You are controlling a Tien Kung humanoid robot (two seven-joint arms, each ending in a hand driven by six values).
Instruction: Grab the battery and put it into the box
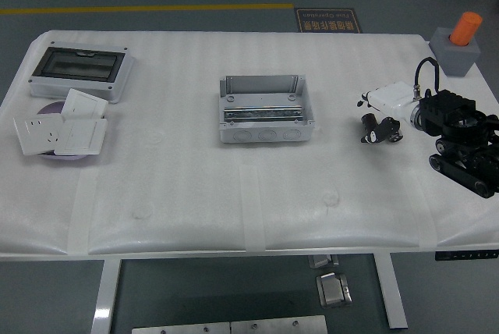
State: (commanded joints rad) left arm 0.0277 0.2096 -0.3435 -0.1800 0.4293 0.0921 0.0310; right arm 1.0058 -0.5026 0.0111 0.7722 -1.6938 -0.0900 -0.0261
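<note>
While open beside the white battery near the bench's right edge, right hand at work.
Looks rigid, smooth, likely slippery; best gripped across flat sides. Open grey box mid-bench, well apart.

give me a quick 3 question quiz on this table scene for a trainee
1. True or false: the white rectangular battery block already lies inside the open grey plastic junction box.
2. Which hand is at the battery? A) left B) right
3. Fill in: the white wall socket plates lie at the table's ____ side in the head view.

Key:
1. False; it is at the black five-fingered right hand, right of the box.
2. B
3. left
</note>
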